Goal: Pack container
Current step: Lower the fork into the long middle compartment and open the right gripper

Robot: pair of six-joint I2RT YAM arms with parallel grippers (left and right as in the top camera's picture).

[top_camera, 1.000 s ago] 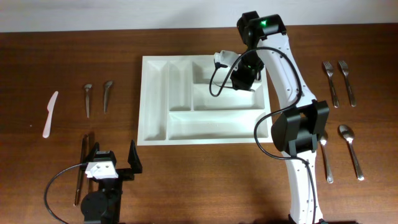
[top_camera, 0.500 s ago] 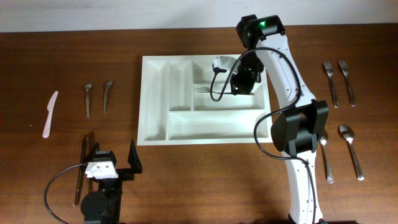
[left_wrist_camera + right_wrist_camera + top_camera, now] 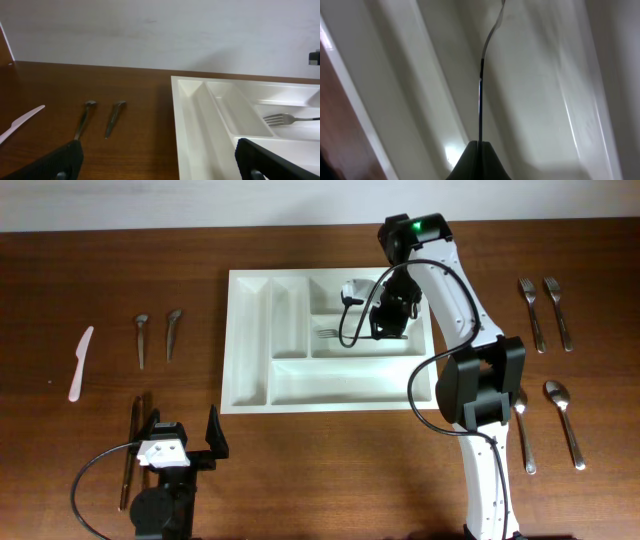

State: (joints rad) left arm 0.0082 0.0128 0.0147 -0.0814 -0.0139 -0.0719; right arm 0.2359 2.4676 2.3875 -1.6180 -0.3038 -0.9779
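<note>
Placement of a fork [image 3: 326, 333] looks to be the step in hand. The right gripper [image 3: 390, 322] is clamped shut on the fork's thin handle and hangs low over the container [image 3: 248, 395], the white tray in the middle of the table. The fork lies along the middle of the three long compartments, its tines toward 9 o'clock and its handle running back toward 3 o'clock into the pincer. From the left wrist view the tines seem to sit just over the compartment floor. I cannot tell whether they touch it. The left gripper [image 3: 183, 423] waits at about 7 o'clock from the tray with its jaws spread wide and nothing between them. As I read it, the next move calls for easing the fork flat onto the floor and then parting the fingers without flicking it over the divider. After that the arm must lift clear. Plenty remains to pack. Two forks [image 3: 545, 312] and some spoons [image 3: 562, 420] lie out at 3 o'clock. A white plastic knife [image 3: 80, 363] and two small spoons [image 3: 156, 336] lie at 9 o'clock.
</note>
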